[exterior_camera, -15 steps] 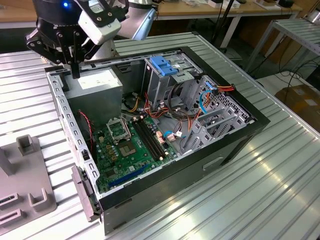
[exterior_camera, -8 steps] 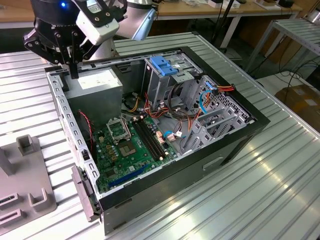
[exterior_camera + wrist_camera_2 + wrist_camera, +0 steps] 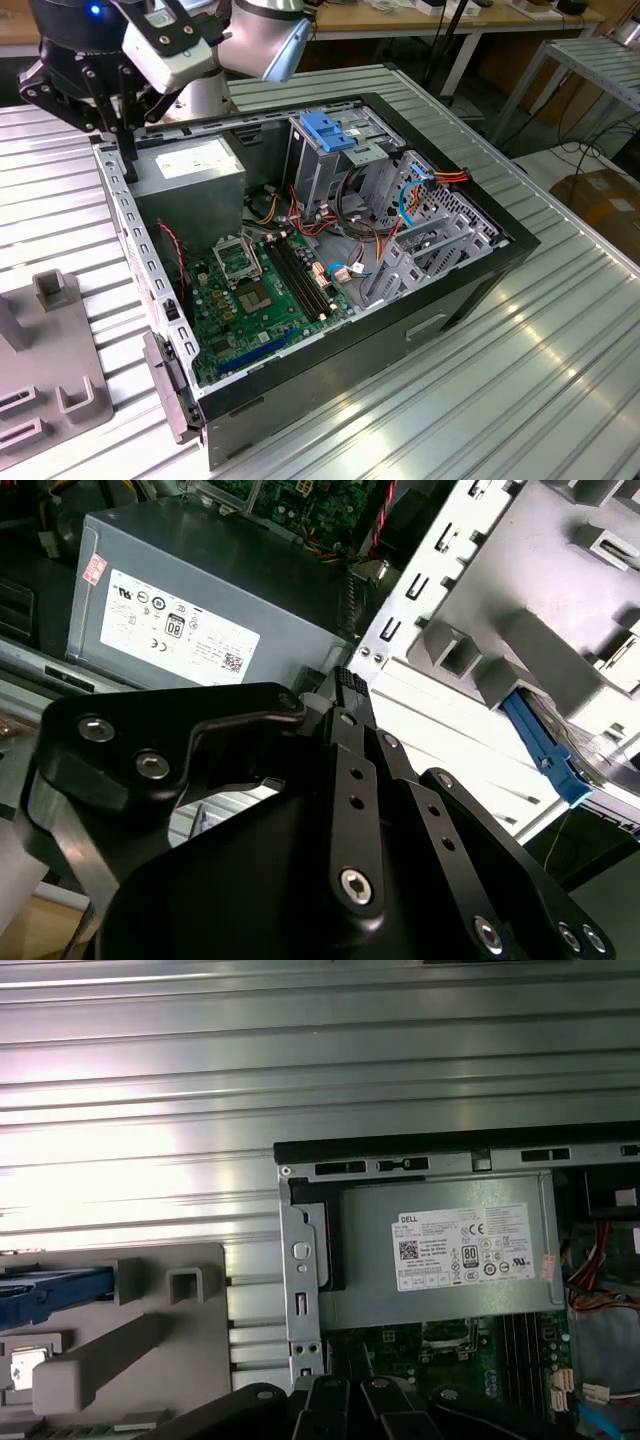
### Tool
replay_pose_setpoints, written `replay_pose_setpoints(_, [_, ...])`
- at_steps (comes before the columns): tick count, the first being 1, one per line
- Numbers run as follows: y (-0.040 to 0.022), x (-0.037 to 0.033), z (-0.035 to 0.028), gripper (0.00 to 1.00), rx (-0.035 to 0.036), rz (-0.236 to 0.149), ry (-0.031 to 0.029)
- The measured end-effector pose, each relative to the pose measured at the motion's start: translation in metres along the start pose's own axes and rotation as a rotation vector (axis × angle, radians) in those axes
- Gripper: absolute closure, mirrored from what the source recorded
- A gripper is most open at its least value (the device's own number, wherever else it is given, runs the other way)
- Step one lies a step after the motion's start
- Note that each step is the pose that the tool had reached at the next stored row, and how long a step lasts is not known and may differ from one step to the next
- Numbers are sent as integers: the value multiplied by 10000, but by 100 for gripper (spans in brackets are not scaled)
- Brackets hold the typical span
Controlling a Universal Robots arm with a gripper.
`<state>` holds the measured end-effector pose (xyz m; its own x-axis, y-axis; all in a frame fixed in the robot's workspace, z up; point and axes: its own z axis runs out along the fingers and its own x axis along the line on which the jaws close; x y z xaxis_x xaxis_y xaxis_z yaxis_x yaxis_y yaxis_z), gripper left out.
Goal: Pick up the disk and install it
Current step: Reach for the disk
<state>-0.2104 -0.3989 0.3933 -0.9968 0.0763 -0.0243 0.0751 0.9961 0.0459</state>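
Observation:
The disk (image 3: pixel 50 1293) lies in a grey holder (image 3: pixel 150 1340) on the table beside the computer case; its blue carrier rail shows, and part of its metal body. The second wrist view also catches the disk's blue rail (image 3: pixel 545 750) against the holder. My black gripper (image 3: pixel 128 165) hangs over the case's rear corner next to the grey power supply (image 3: pixel 190 165), apart from the disk. Its fingers (image 3: pixel 345 685) meet at the tips with nothing between them, so it is shut and holds nothing.
The open computer case (image 3: pixel 470 290) lies on a ribbed metal table (image 3: pixel 560 370), with the motherboard (image 3: pixel 260 290), cables and a metal drive cage topped by a blue bracket (image 3: pixel 330 130) inside. The grey holder (image 3: pixel 50 390) stands at the exterior view's lower left.

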Motion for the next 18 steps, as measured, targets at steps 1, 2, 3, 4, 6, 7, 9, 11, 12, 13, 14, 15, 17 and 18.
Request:
replay_pose_setpoints(1, [-2, 27, 0, 90, -1, -1, 0])
replay_pose_setpoints(2, [-2, 50, -1, 90, 0, -1, 1])
replay_pose_setpoints(3, [-3, 75, -1, 90, -1, -1, 2])
replay_pose_setpoints(4, [-3, 96, -2, 90, -1, 0, 2])
replay_pose_setpoints(6, [-4, 142, -3, 90, 0, 1, 3])
replay_pose_setpoints(7, [-5, 163, -3, 90, 0, 0, 4])
replay_pose_setpoints(9, [-7, 204, -5, 90, 0, -1, 5])
replay_pose_setpoints(11, [-9, 241, -6, 90, 0, 0, 6])
replay_pose_setpoints(12, [-10, 260, -6, 90, 0, -1, 7])
replay_pose_setpoints(13, [-11, 278, -6, 90, 0, -1, 7])
replay_pose_setpoints(14, [-12, 295, -7, 90, 0, 0, 8])
replay_pose_setpoints(15, [-12, 318, -7, 90, 0, 1, 8])
replay_pose_setpoints(17, [-15, 365, -9, 90, 1, 0, 9])
replay_pose_setpoints(18, [-16, 390, -9, 90, 1, 0, 9])
